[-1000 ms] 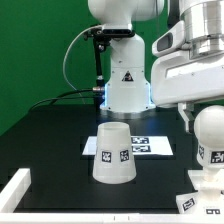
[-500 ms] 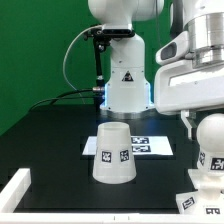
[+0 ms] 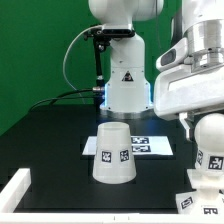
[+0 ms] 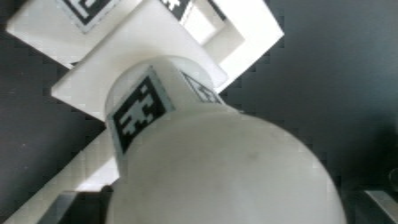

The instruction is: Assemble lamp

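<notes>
The black desk [image 3: 55, 150] has bare surface across the exterior view's left half, bounded near the front corner by a white rail [image 3: 14, 188] lying along the edge. The shade [image 3: 111, 153] stands mid-desk on its wide rim, narrow end up, with 2 tags facing the camera. Just behind it lies the marker board [image 3: 152, 146], its near edge partly hidden by the shade. A strip of bare desk separates the shade from the bulb [image 3: 211, 138], which stands upright at the exterior view's right edge, partly cut off by the frame. The bulb's tagged neck sits down on the base [image 3: 203, 188], whose square foot shows tilted at the lower corner. The arm [image 3: 196, 75] hangs right above the bulb's round head, close over it. The wrist view looks down over the bulb's head to the square foot beneath it. The jaws are partly open, closed on the bulb's round head.
</notes>
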`<state>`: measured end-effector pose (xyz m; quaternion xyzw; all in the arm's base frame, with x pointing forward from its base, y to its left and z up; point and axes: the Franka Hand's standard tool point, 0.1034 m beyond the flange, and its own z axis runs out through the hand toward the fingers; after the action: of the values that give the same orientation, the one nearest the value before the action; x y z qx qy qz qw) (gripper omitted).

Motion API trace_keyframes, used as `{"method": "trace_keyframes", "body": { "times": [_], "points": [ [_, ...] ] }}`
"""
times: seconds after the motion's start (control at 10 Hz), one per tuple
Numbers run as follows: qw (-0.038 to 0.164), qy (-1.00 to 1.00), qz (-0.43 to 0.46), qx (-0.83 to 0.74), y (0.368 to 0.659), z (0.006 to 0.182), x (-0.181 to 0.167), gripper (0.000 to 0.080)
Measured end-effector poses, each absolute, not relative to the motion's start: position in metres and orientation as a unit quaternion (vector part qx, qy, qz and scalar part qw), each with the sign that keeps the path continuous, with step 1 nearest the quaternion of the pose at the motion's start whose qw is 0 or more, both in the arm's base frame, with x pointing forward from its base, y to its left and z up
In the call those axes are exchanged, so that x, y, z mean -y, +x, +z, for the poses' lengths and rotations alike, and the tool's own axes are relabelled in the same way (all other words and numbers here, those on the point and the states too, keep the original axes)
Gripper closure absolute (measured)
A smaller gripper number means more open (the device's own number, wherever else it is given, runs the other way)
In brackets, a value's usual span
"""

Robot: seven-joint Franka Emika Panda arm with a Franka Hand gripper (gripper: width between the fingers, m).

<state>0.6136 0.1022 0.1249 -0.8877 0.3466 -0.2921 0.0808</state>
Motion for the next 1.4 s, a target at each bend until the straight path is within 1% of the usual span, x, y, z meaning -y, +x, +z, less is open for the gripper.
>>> {"method": "trace_keyframes", "body": {
  "times": [0.1, 0.2, 0.6, 0.7, 0.8, 0.9, 1.0, 1.1, 1.4],
  "points": [
    [0.08, -0.888, -0.292, -0.347, 0.613, 0.125, -0.101, 0.0224],
    [0.079, -0.888, -0.293, -0.345, 0.613, 0.125, -0.101, 0.0116],
    [0.076, -0.892, -0.293, -0.336, 0.613, 0.125, -0.1, 0.0101],
    [0.071, -0.897, -0.292, -0.324, 0.613, 0.125, -0.099, 0.0101],
    [0.057, -0.914, -0.272, -0.294, 0.611, 0.127, -0.094, 0.0101],
    [0.055, -0.928, -0.249, -0.274, 0.61, 0.135, -0.095, 0.0101],
    [0.053, -0.941, -0.23, -0.243, 0.612, 0.142, -0.103, 0.0101],
    [0.042, -0.956, -0.218, -0.192, 0.616, 0.145, -0.109, 0.0101],
    [0.041, -0.958, -0.216, -0.186, 0.617, 0.145, -0.11, 0.0101]
  ]
}}
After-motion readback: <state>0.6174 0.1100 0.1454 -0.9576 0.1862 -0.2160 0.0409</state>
